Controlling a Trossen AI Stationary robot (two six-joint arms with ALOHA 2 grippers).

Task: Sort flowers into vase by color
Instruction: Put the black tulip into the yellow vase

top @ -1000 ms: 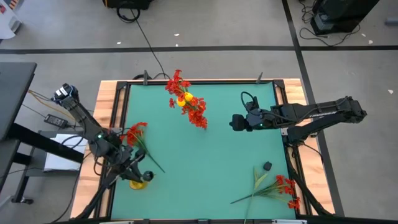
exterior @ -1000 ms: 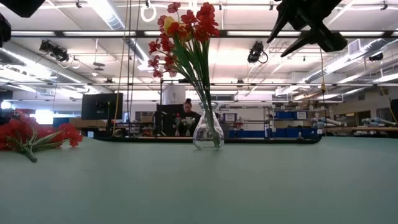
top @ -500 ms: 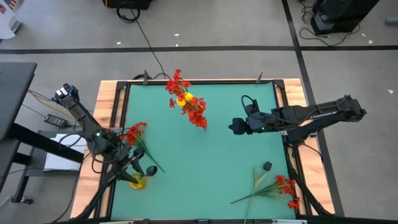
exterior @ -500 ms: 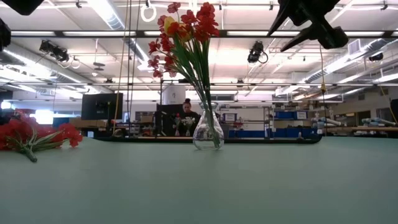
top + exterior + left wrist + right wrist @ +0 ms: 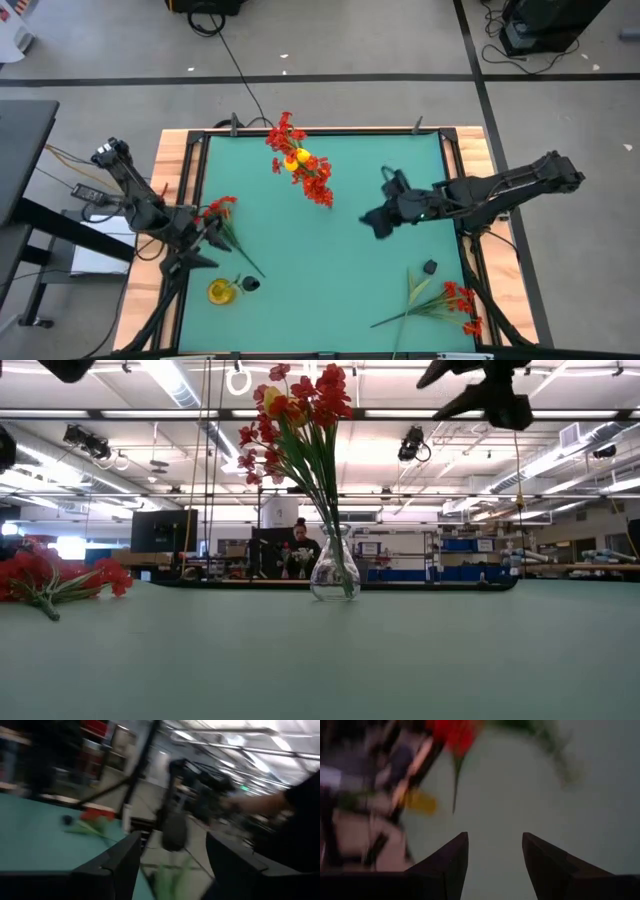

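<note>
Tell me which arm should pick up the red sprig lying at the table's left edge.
Left, probably. The left gripper, fingers open, hovers right beside the red sprig. The right gripper, also open, is over mid-table, nearer the vase bouquet.

you have a green mat (image 5: 330,250) framed by bare wooden table edges (image 5: 170,165). a small dark object (image 5: 429,267) lies on the mat near its right side. a black cable (image 5: 238,70) snakes over the grey floor behind. across the room a person (image 5: 300,545) stands among shelving.
</note>
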